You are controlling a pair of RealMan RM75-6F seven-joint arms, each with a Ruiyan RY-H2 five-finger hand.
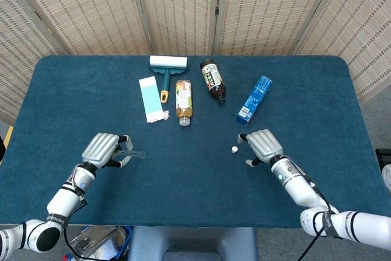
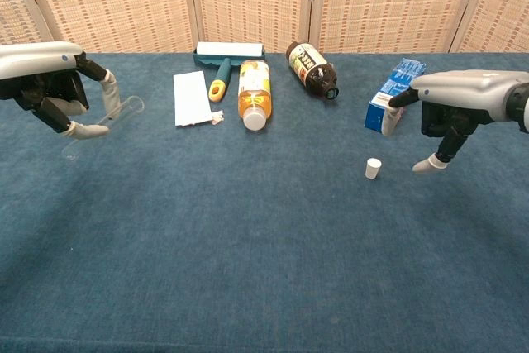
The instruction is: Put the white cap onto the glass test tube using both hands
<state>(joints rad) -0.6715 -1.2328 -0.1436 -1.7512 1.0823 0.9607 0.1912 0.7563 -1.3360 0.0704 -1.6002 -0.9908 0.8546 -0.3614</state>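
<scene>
The left hand (image 2: 51,93) is gripping the glass test tube (image 2: 106,126), a clear, slender cylinder lying tilted above the blue table (image 2: 248,237), its open mouth pointing toward the white cap (image 2: 374,169). The cap, small, squat and standing upright, is sitting on the cloth just in front of the blue carton (image 2: 394,93). The right hand (image 2: 442,117) is hovering just right of the cap, fingers spread and holding nothing.

Bright, even overhead light; soft faint shadows under hands (chest view); both views sharp.
</scene>
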